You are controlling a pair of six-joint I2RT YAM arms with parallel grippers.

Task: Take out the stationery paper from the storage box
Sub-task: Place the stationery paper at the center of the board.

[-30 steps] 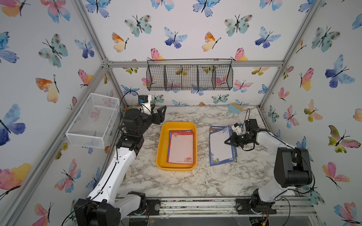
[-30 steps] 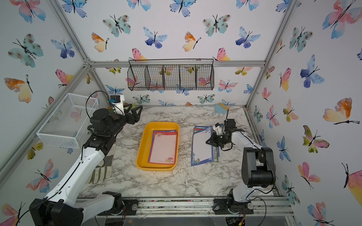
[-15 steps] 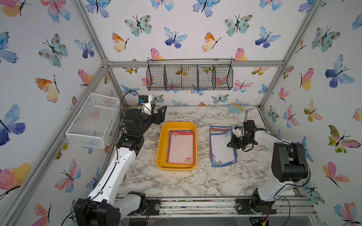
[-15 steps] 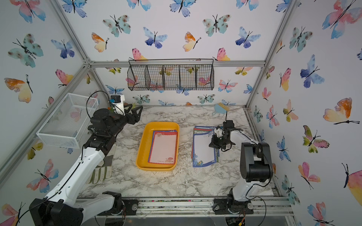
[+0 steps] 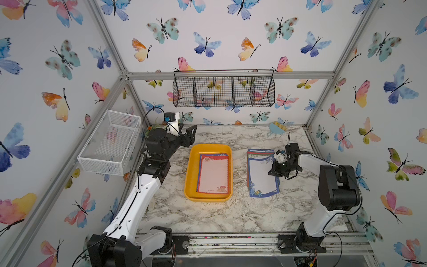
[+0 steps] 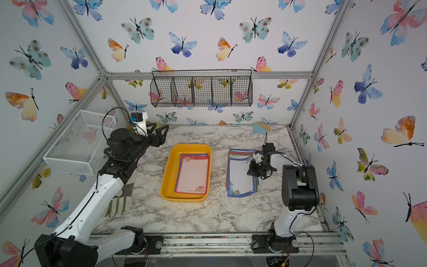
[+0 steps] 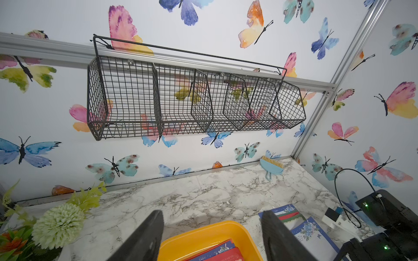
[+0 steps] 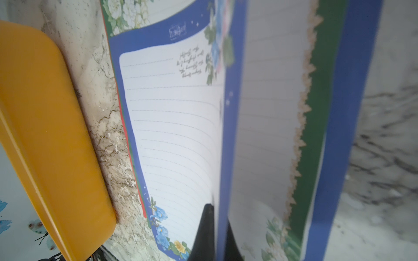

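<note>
Overhead, in a top view: right hand (image 5: 272, 171) shut, pinching a blue sheet (image 5: 262, 178) at centre right of frame, atop others on the desk (image 5: 208, 219) beside the box (image 5: 190, 175); more paper (image 5: 213, 175) lies inside. Left wrist: left hand (image 7: 212, 217) wide open, empty. Right wrist: the pinched edge curls up; best laid flat and square before release.

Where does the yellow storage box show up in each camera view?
Top view: storage box mid-table, beside the blue-bordered sheet.
Top view: storage box mid-table again, beside that sheet.
Left wrist: storage box between the fingers of the open left gripper.
Right wrist: storage box across a marble strip from the sheet.
Shared landmark: the blue-bordered sheet next to the box, in all four.
</note>
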